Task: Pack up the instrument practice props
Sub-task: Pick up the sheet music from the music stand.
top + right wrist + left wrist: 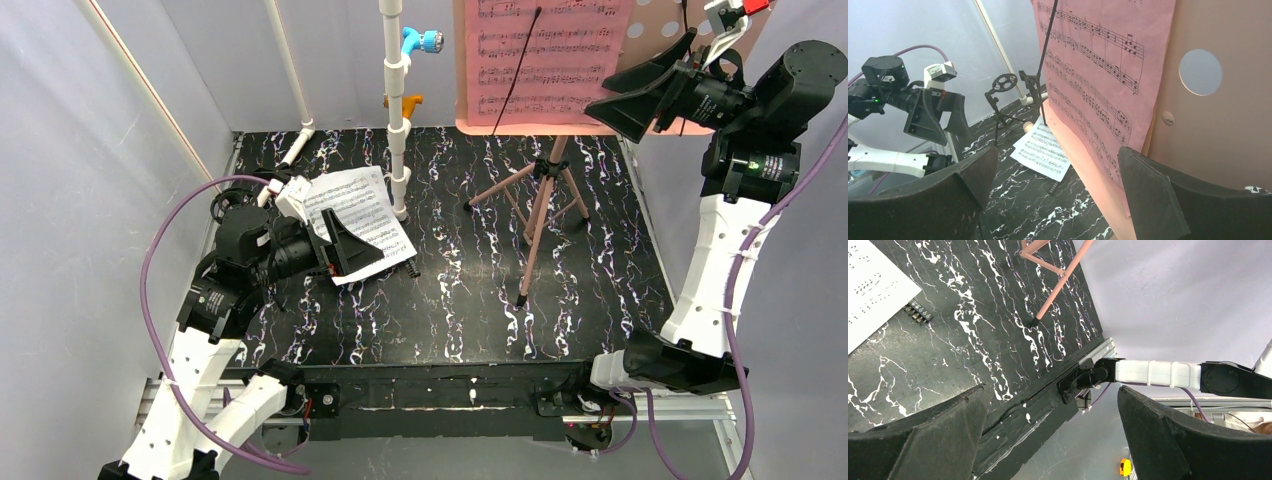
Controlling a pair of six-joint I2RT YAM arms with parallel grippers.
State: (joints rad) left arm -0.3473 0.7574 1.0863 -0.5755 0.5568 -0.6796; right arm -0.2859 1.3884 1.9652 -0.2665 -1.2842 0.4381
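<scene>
The pink tripod music stand (545, 195) stands at the back right, and its hole-punched desk (655, 25) holds a pink sheet-music page (545, 60). My right gripper (612, 95) is open, raised beside the page's right edge, and the page and desk (1218, 125) fill the right half of the right wrist view. A white sheet-music page (355, 215) lies on the table at left. My left gripper (345, 250) is open and empty, hovering over that page's near edge. A beige-pink rounded end (1027, 127) peeks from behind the white page (1043, 152). The yellow page is out of view.
A white pipe frame (397, 120) with blue and orange fittings stands at the back centre. A small black comb-like clip (411, 270) lies by the white page's corner. A thin black wire arm (1048, 60) crosses the pink page. Grey walls close in both sides.
</scene>
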